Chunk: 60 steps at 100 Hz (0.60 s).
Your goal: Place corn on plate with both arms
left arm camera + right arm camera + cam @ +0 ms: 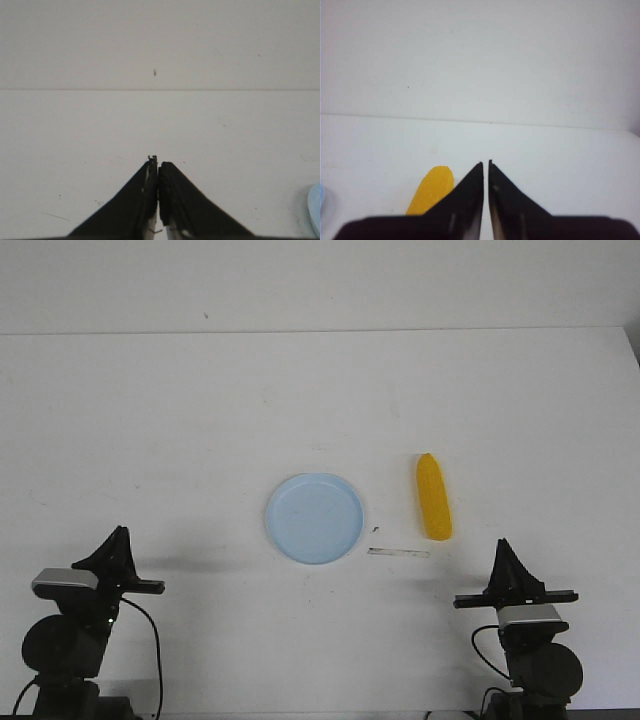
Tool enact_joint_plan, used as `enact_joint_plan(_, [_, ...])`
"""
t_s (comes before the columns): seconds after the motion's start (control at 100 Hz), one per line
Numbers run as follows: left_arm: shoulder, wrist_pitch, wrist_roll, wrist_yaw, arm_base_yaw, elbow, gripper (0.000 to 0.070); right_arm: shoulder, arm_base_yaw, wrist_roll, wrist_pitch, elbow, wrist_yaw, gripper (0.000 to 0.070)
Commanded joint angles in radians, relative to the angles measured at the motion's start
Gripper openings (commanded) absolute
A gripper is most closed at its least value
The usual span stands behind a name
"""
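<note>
The yellow-orange corn (433, 496) lies on the white table to the right of the pale blue plate (314, 517), its tapered end pointing away from me. The corn also shows in the right wrist view (433, 190), beside the fingers. The plate's edge shows in the left wrist view (315, 207). My left gripper (118, 542) is raised at the front left, well apart from the plate; its jaws are shut and empty (158, 165). My right gripper (503, 550) sits at the front right, short of the corn, shut and empty (486, 163).
A thin pale grey strip (398, 552) lies on the table between the plate and the corn's near end. The table's far edge meets a white wall (320, 285).
</note>
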<state>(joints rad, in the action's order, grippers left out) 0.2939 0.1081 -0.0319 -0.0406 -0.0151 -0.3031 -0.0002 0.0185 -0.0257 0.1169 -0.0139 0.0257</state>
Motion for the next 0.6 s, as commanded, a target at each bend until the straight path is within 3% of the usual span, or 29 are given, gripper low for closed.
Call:
enact_joint_plan(0.0, [-0.024, -0.006, 0.013, 0.009, 0.002, -0.007, 0.0000, 0.001, 0.001, 0.002, 0.009, 0.001, 0.000, 0.0016])
enact_joint_plan(0.59, [-0.137, -0.003, 0.013, 0.009, 0.002, -0.008, 0.0001, 0.001, 0.001, 0.002, 0.009, 0.001, 0.000, 0.0016])
